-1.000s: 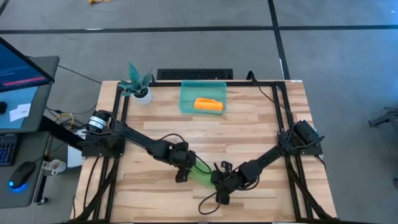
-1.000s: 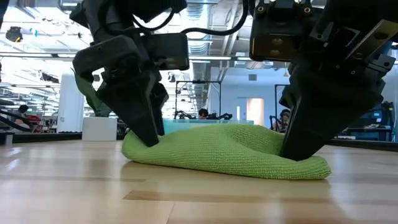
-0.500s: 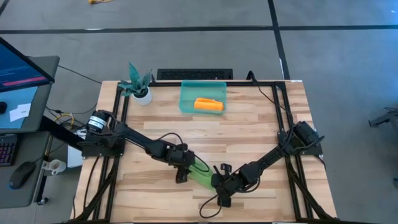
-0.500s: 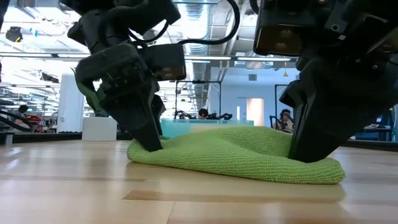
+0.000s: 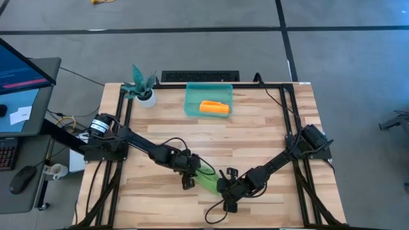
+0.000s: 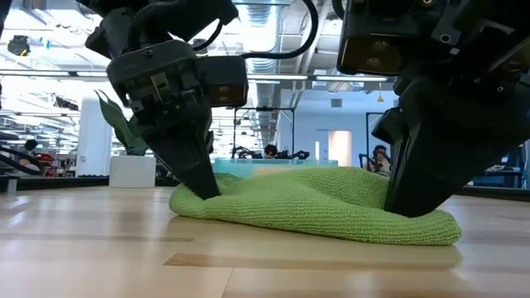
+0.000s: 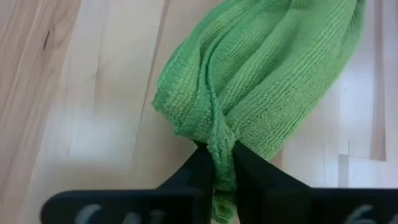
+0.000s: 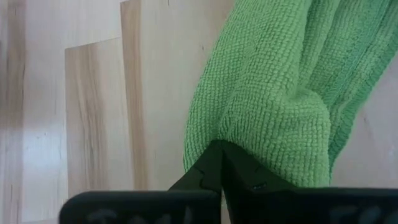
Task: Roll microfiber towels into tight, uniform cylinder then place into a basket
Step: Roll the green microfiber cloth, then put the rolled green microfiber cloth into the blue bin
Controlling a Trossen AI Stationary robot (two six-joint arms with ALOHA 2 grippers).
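Observation:
A lime green microfiber towel (image 5: 206, 177), bunched into a loose roll, lies on the table near its front edge, between my two grippers. My left gripper (image 7: 221, 177) is shut on the roll's left end, and my right gripper (image 8: 221, 168) is shut on its right end. In the low view the left gripper (image 6: 207, 192) and the right gripper (image 6: 406, 207) both come down onto the towel (image 6: 315, 207). The teal basket (image 5: 192, 102) stands at the far middle with a rolled orange towel (image 5: 214, 107) inside. My left gripper pinches a raised ridge of cloth (image 7: 222, 146) at the roll's left end between its two fingers. The fingers slant down from above and from the table's left. The towel rests on the table. My right gripper pinches the roll's right end (image 8: 267, 149). The cloth bulges over its closed fingertips and hides the exact spot. The fingers slant down from above and from the right. That end lies on the table.
A small white pot with a teal plant (image 5: 144, 89) stands at the table's far left corner. Bare wood lies between the towel and the basket. Black cables (image 5: 214, 207) trail near the front edge.
My left gripper has shut on the green towel's left end, pinching up a ridge of cloth. The towel has shifted a little toward the table's right and still lies on the wood.

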